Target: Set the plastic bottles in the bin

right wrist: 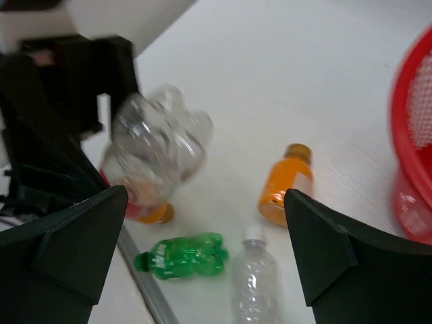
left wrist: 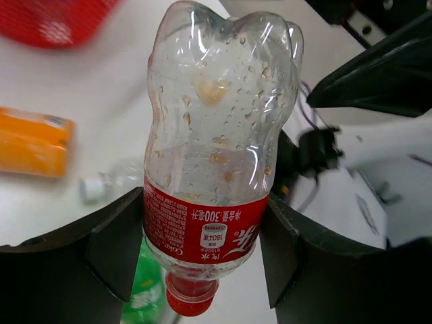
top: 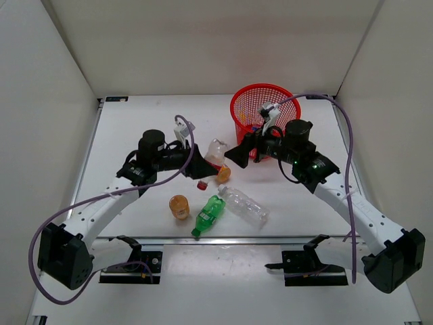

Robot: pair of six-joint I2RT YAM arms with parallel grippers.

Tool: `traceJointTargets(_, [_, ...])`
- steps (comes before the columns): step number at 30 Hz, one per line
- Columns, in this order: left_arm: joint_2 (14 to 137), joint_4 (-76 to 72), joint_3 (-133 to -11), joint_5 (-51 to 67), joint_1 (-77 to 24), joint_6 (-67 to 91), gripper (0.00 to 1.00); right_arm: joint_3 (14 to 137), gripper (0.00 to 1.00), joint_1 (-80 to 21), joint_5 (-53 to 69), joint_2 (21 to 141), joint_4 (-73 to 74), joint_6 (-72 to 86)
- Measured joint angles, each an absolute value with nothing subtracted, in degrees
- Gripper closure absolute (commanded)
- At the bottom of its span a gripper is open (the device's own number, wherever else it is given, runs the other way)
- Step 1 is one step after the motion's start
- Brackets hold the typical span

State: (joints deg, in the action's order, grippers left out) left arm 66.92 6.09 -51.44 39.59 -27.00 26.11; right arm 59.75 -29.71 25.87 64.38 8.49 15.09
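Note:
My left gripper (top: 205, 166) (left wrist: 202, 246) is shut on the clear bottle with a red label and cap (top: 215, 152) (left wrist: 216, 135), held cap-down above the table. My right gripper (top: 237, 154) (right wrist: 206, 202) is open and empty, just right of that bottle (right wrist: 158, 145) and in front of the red mesh bin (top: 265, 108) (right wrist: 415, 128). On the table lie the green bottle (top: 209, 216) (right wrist: 185, 255), the large clear bottle (top: 243, 206) (right wrist: 253, 287) and two orange bottles (top: 179, 206) (top: 224, 174) (right wrist: 287, 182). I cannot make out the blue-label bottle.
White walls close in the table on the left, back and right. A metal rail (top: 223, 238) runs along the near edge, close to the green bottle. A purple cable (top: 348, 156) loops over the right arm beside the bin.

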Motion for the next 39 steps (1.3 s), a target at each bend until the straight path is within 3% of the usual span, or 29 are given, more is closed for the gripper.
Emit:
traceJointTargets(6, [64.47, -1.96, -43.70, 49.06, -27.44, 33.69, 0.63, 54.96, 0.03, -33.52, 29.69, 63.33, -1.43, 21.12])
traceJointTargets(13, [63.02, -7.55, -42.94, 52.14, -28.38, 38.59, 0.68, 51.07, 0.02, -36.97, 28.25, 63.26, -7.77, 27.97])
traceJointTargets(18, [63.33, -9.17, -42.44, 52.03, -30.06, 40.10, 0.68, 46.87, 0.14, -37.12, 28.08, 63.22, -15.31, 34.17])
traceJointTargets(19, [63.51, -9.34, -42.22, 51.92, -30.30, 40.38, 0.69, 46.41, 0.19, -37.12, 27.90, 63.29, -16.12, 35.00])
traceJointTargets(20, [63.64, -9.56, -41.95, 51.83, -30.70, 40.58, 0.68, 46.15, 0.32, -37.23, 27.59, 63.35, -16.58, 35.68])
traceJointTargets(26, [64.84, -10.35, -41.60, 50.78, -32.03, 42.04, 0.64, 44.86, 0.73, -37.43, 25.80, 63.37, -18.92, 39.16])
traceJointTargets(29, [65.17, -10.94, -41.60, 50.33, -32.03, 42.52, 0.63, 44.12, 0.85, -37.26, 24.56, 62.78, -19.16, 40.16])
traceJointTargets(32, [65.45, -12.21, -41.63, 50.04, -32.05, 43.22, 0.38, 43.83, 0.92, -36.97, 23.70, 62.13, -19.25, 40.69])
traceJointTargets(33, [65.60, -12.49, -41.74, 50.00, -32.10, 43.44, 0.19, 43.83, 0.96, -36.93, 23.49, 62.06, -19.27, 40.75])
traceJointTargets(34, [65.82, -12.86, -41.80, 49.89, -32.16, 43.70, 0.13, 43.83, 1.00, -36.75, 23.29, 62.04, -19.29, 40.75])
traceJointTargets(35, [65.98, -13.19, -41.85, 49.67, -32.18, 43.81, 0.10, 43.83, 1.00, -36.45, 23.03, 62.04, -19.18, 40.62])
traceJointTargets(36, [66.11, -13.45, -41.89, 49.54, -32.25, 44.10, 0.01, 43.83, 1.00, -35.88, 22.81, 62.04, -18.92, 40.60])
traceJointTargets(39, [66.50, -14.44, -41.93, 49.17, -32.38, 45.10, 0.01, 43.92, 1.00, -33.65, 22.76, 62.04, -18.13, 40.82])
